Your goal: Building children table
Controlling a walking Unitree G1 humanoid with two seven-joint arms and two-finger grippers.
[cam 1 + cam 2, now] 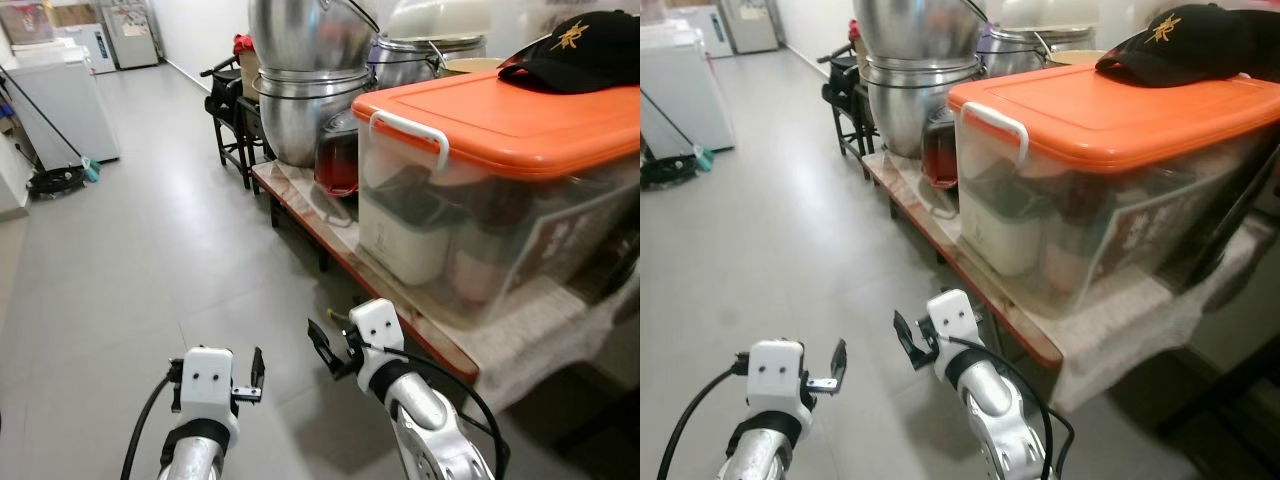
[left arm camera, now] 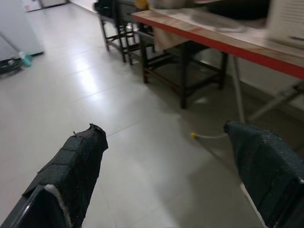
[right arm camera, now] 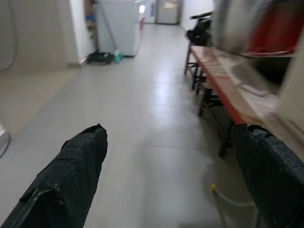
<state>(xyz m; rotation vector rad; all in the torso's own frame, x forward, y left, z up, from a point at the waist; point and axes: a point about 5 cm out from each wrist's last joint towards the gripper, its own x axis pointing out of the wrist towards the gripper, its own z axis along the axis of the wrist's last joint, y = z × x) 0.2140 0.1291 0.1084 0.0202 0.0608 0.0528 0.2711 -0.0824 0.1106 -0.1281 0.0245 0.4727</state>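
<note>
table (image 1: 420, 335) with red edge stands just right of the empty, spread right pincer (image 1: 322, 348); left pincer (image 2: 166, 175) gapes too.

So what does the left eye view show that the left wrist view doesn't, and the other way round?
Left eye view alone: both grippers, left and right, over the floor; an orange-lidded clear bin with a black cap on it; stacked steel pots.
Left wrist view alone: the table legs underneath.
Shared: the red-edged table, grey tiled floor, and the left gripper, open and empty.
</note>
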